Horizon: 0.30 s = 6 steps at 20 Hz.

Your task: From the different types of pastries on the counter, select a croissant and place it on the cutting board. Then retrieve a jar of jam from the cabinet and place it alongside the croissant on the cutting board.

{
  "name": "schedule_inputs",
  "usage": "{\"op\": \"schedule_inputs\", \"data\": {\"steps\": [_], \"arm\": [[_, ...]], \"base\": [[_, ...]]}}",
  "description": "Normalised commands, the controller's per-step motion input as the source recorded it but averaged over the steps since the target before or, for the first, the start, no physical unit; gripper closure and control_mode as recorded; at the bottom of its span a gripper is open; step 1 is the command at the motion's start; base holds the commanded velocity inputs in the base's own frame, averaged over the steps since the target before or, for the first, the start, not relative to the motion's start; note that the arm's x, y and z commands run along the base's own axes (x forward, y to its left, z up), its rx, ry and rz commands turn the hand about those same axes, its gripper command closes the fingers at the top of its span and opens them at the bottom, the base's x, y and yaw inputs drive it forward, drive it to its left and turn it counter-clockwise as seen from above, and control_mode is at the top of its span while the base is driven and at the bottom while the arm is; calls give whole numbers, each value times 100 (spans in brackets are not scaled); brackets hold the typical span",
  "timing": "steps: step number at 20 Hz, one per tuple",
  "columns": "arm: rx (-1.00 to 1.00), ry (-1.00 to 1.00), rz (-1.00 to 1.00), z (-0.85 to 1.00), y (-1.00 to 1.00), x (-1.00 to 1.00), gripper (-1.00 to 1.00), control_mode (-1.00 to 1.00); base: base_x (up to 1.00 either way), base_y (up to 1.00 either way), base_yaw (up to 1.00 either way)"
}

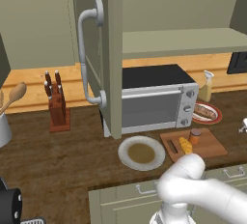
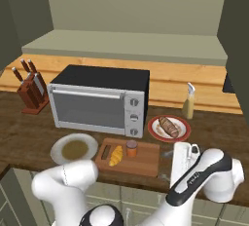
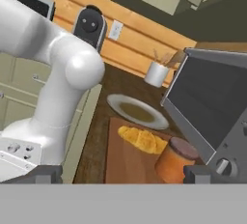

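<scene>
The croissant, golden-yellow, oblong and ridged, lies on the reddish-brown cutting board near its slot handle. The jar of jam, an orange-brown cylinder with a darker lid, stands upright just beside the croissant on the same board. The gripper is spread wide, its fingertips holding nothing, close to the jar. The cabinet door is open.

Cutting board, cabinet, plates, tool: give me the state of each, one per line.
Cutting board: flat on the counter, bearing croissant and jar.
Croissant: lying on the board.
Jar of jam: upright, lid on, beside the croissant.
Cabinet door: swung open.
Grey plate: holding a brown patch.
Red-rimmed plate: holding a pastry.
Tool: open, holding nothing.
</scene>
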Motion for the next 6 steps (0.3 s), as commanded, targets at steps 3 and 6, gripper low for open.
{"op": "schedule_inputs", "data": {"steps": [3,6], "arm": [[2,0,0,15,-7,0,-100,-100],[4,0,0,25,-9,0,-100,-100]], "base": [[0,0,0],[0,0,0]]}}
